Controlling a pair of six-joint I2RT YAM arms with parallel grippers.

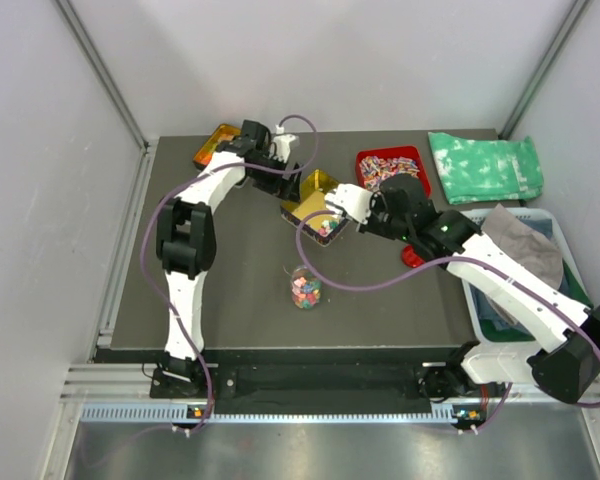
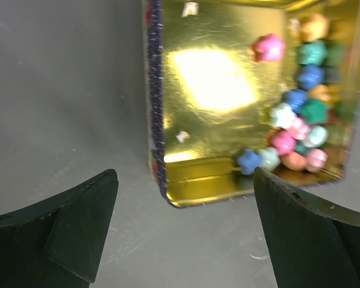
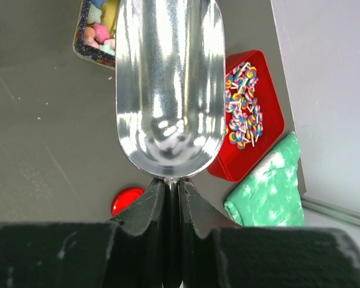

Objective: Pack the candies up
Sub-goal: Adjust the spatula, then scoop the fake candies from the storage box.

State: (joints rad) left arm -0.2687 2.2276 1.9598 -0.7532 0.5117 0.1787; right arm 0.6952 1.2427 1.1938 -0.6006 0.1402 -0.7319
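The candies point(image 2: 300, 126) are small pink, blue, green and white sweets piled at one end of an open gold tin point(image 2: 216, 84). My left gripper point(image 2: 186, 192) stands open just off the tin's near edge, with a corner of the tin showing between its fingers point(image 2: 78, 228). From above, the tin point(image 1: 315, 192) lies mid-table with the left gripper point(image 1: 292, 170) beside its far-left side. My right gripper point(image 3: 172, 186) is shut on the handle of an empty metal scoop point(image 3: 168, 90), whose tip hangs over the tin point(image 3: 83, 42). A small clear cup point(image 1: 305, 290) with more candies stands nearer the front.
A red tray point(image 3: 270, 135) of striped wrapped sweets sits right of the scoop, with a green cloth point(image 3: 270, 186) beyond it. A red lid point(image 3: 127, 199) lies near my right gripper. An orange tray point(image 1: 217, 143) is at the back left. A bin point(image 1: 480, 310) with grey cloth stands at the right.
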